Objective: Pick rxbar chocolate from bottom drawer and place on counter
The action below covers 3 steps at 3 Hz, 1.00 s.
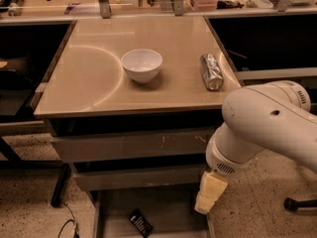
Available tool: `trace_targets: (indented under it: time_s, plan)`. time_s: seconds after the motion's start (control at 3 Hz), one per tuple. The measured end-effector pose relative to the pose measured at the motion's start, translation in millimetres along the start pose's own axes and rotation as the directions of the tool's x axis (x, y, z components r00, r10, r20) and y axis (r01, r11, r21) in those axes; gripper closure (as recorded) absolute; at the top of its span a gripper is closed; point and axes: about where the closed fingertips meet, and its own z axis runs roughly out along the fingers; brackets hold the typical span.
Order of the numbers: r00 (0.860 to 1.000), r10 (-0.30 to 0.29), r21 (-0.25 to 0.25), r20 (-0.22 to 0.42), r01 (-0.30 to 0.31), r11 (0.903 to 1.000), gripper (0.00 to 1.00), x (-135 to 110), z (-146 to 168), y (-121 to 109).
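Gripper: pale yellow gripper point(203, 207) at the end of a bulky white robot arm point(262, 118); it points down at the near right of the cabinet, over the right edge of the open bottom drawer, below the front of the middle drawer.
Gripper state: cannot tell whether it is wide or narrow; it holds nothing that shows.
Rxbar chocolate: small flat black wrapper with white print point(140, 222), lying slanted on the floor of the bottom drawer, left of centre and near the lower edge of the view, left of the gripper and apart from it.
Bottom drawer: lowest grey metal drawer point(171, 209), pulled out toward the near side, with a plain grey floor.
Upper drawers: top grey drawer point(124, 145) and middle grey drawer point(138, 177), both pushed in, the top one with scuff marks on its front.
Counter: glossy beige square counter point(89, 88) on top of the cabinet, showing a curved sheen on its left half.
Bowl: white round bowl point(141, 65), upright near the middle of the counter.
Can: silver can point(211, 71) lying on its side by the counter's right edge, well apart from the bowl.
Floor: speckled floor point(29, 202) around the cabinet, with a black cable point(67, 224) at the near left.
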Motion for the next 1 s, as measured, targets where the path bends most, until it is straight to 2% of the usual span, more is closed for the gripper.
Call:
trace_targets:
  time_s: [0.33, 0.67, 1.0]
  plan:
    - [1.000, 0.001, -0.015, 0.003, -0.001, 0.9999, 0.00, 1.8, 4.6, 5.2]
    - [0.997, 0.038, -0.150, 0.060, -0.028, 0.9882, 0.00, 7.3, 56.9, 40.0]
    - [0.987, 0.116, -0.282, 0.113, -0.080, 0.9561, 0.00, 9.9, 116.9, 69.5]
